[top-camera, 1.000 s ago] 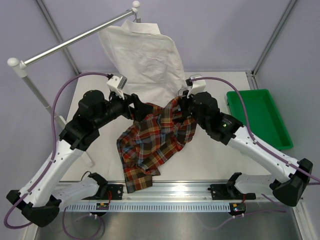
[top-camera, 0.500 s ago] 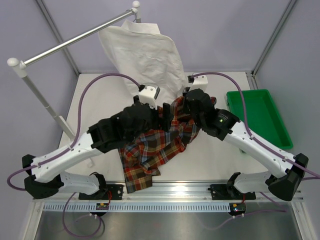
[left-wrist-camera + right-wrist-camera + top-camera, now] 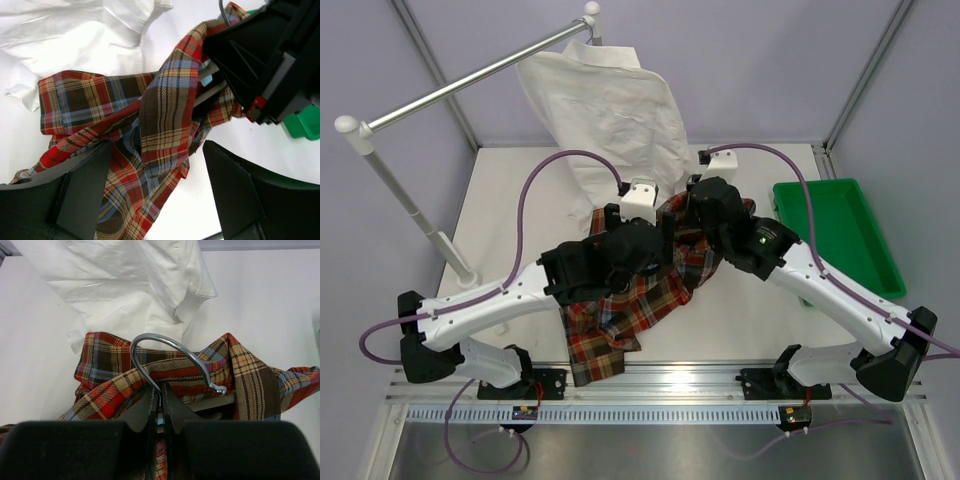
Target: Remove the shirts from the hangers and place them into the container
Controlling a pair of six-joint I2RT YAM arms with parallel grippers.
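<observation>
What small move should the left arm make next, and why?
Probably close the left gripper on the plaid shirt: a fold lies between its open fingers, while the right gripper is shut on the hanger hook, so the shirt can be pulled off.

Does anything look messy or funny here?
Yes. The plaid shirt hangs crumpled above the table, twisted around its hanger. The hanger's hook pokes up out of the cloth, where the right gripper pinches it. A shirt on a hanger should hang flat, not bunched up.
</observation>
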